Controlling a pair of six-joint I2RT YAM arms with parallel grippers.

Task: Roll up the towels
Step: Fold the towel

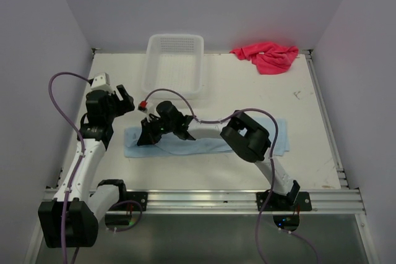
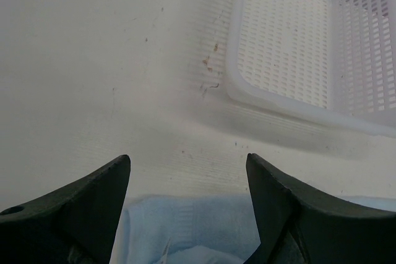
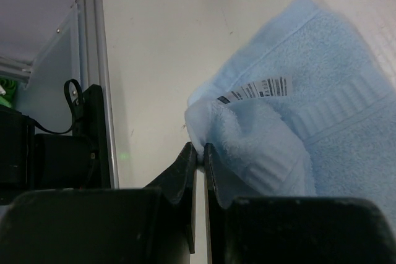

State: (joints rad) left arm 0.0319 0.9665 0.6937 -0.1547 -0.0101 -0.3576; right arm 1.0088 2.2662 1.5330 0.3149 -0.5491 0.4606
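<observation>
A light blue towel (image 1: 204,143) lies flat across the middle of the table, folded into a long strip. My right gripper (image 1: 146,133) is at its left end, shut on a lifted fold of the towel (image 3: 260,134) beside its barcode tag (image 3: 257,89). My left gripper (image 1: 127,99) is open and empty, above the table just beyond the towel's far left corner (image 2: 185,227). A pink towel (image 1: 267,55) lies crumpled at the far right of the table.
A white plastic basket (image 1: 174,63) stands at the back centre, close in front of my left gripper (image 2: 291,41). A metal rail (image 1: 204,201) runs along the table's near edge, and walls enclose the left, back and right sides.
</observation>
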